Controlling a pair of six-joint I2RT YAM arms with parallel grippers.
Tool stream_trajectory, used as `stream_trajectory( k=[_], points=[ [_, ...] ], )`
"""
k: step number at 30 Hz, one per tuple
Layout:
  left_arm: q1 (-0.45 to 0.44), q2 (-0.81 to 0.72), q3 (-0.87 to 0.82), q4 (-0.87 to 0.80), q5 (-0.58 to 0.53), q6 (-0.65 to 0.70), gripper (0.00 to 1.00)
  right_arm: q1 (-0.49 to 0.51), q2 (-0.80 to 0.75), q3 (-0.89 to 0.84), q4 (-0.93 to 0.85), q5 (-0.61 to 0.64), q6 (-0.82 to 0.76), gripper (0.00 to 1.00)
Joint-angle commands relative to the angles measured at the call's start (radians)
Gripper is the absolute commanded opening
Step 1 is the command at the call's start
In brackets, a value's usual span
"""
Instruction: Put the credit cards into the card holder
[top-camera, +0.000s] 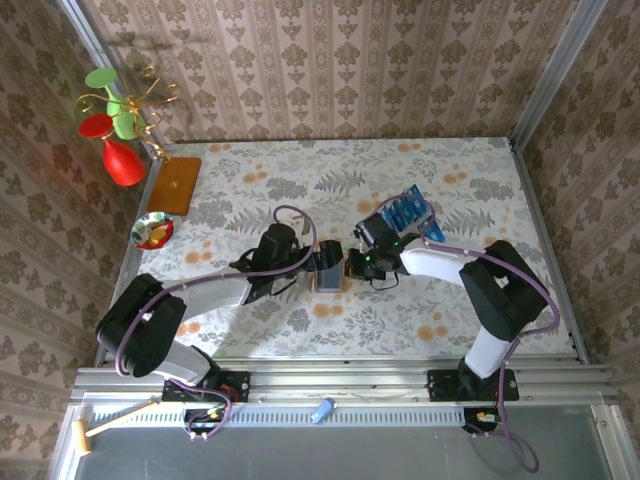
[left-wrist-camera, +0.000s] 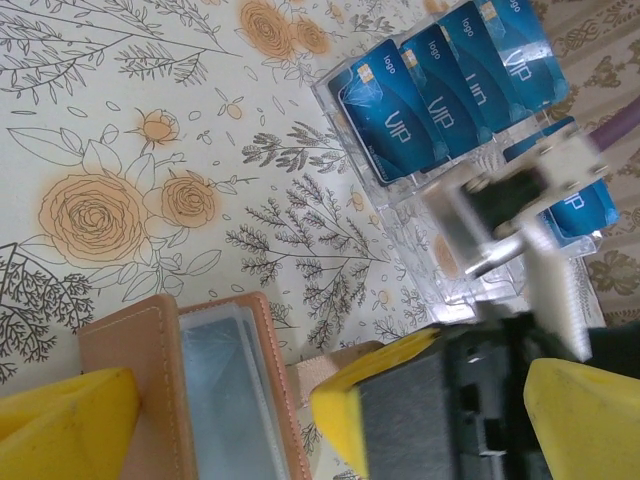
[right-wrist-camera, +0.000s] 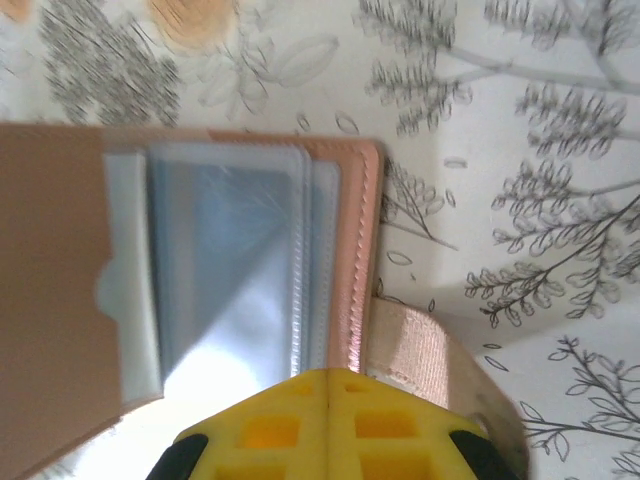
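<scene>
Top view: left tool (top-camera: 322, 260) has jaws fully wide, straddling the holder (top-camera: 329, 278) and gripping nothing. The holder lies open mid-surface (top-camera: 250, 170), clear sleeves up. The right tool (top-camera: 352, 266) is closed, tip at the holder's right edge beside the tan flap (right-wrist-camera: 430, 350); pinch not discernible. The cards (top-camera: 408, 212) stand in a clear rack (left-wrist-camera: 440, 270), just right.
</scene>
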Motion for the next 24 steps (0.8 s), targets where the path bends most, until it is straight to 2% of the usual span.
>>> stream_trajectory(
  k=[1,11,24],
  points=[
    [-0.002,0.009,0.004,0.029,0.006,-0.011,1.00,-0.016,-0.068,0.035,-0.045,-0.020,0.003,0.00],
    [-0.006,0.006,0.018,0.026,0.009,-0.016,1.00,-0.087,-0.144,-0.032,-0.060,0.025,0.017,0.02],
    [-0.097,0.103,0.105,-0.005,-0.023,-0.002,1.00,-0.169,-0.222,-0.171,-0.036,0.030,0.019,0.03]
  ],
)
